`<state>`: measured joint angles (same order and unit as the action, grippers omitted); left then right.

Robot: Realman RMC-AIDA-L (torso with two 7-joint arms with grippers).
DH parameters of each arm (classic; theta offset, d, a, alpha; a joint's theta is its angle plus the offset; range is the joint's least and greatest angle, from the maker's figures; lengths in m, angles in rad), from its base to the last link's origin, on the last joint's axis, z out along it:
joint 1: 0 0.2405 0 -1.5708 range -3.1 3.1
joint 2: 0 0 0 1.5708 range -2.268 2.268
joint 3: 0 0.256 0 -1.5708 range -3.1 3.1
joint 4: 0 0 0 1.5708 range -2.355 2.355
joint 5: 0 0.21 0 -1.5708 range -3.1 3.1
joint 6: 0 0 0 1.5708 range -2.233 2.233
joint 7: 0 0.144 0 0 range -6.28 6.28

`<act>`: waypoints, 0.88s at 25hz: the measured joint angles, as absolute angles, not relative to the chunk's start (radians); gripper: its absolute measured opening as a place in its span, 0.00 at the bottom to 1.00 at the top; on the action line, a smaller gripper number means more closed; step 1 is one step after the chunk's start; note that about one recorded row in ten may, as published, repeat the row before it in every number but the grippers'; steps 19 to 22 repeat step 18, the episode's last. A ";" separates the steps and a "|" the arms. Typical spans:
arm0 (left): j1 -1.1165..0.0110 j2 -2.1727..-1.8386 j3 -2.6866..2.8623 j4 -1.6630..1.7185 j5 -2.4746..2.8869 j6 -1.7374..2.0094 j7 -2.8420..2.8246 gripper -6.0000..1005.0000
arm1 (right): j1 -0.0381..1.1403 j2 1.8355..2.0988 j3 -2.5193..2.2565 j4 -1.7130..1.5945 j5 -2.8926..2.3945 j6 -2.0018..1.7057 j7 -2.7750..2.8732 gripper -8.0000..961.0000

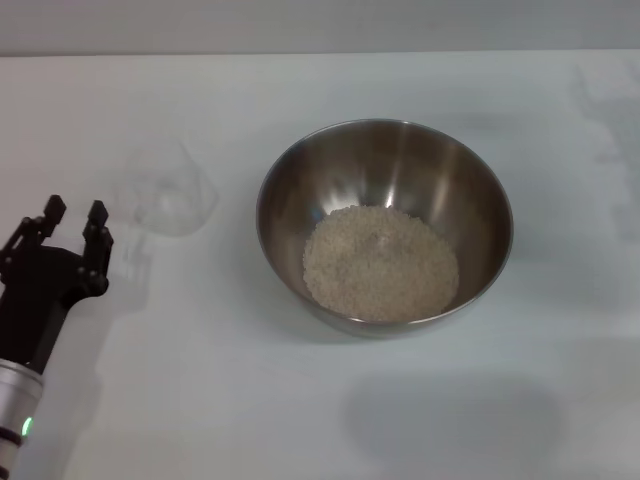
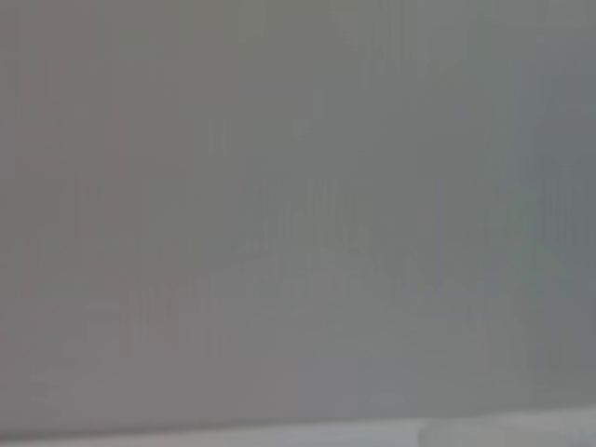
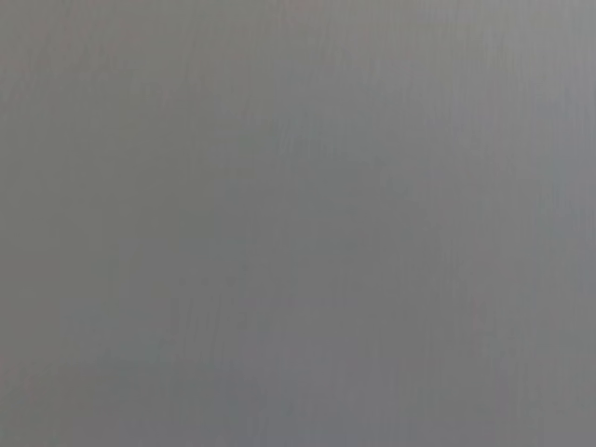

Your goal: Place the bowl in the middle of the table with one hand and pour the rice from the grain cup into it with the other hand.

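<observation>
At worktop's [image 1: 300, 420] near left edge: left end effector [image 1: 72, 222] hovers, fingers apart, gripping nothing | centre: steel bowl [image 1: 385, 226] upright, rice [image 1: 380, 262] heaped inside | just beyond the left end effector, a little to its right: empty grain cup [image 1: 170, 190] standing | right end effector unseen.

Left end effector [image 1: 71, 222] low at the robot's left, its 2 black fingers apart and empty.
</observation>
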<state>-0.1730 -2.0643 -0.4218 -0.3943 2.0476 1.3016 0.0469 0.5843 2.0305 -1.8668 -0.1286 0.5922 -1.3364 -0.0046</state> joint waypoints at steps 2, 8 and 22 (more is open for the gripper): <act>-0.173 -2.065 -0.422 -0.382 2.057 1.332 0.029 0.49 | 0.584 2.031 -1.867 -0.129 0.592 -1.334 -0.005 0.76; -0.205 -2.069 -0.495 -0.365 2.059 1.377 -0.022 0.50 | 0.572 2.046 -1.867 -0.136 0.593 -1.313 -0.002 0.76; -0.290 -2.071 -0.588 -0.337 2.059 1.376 -0.023 0.51 | 0.526 2.081 -1.872 -0.150 0.594 -1.312 0.016 0.77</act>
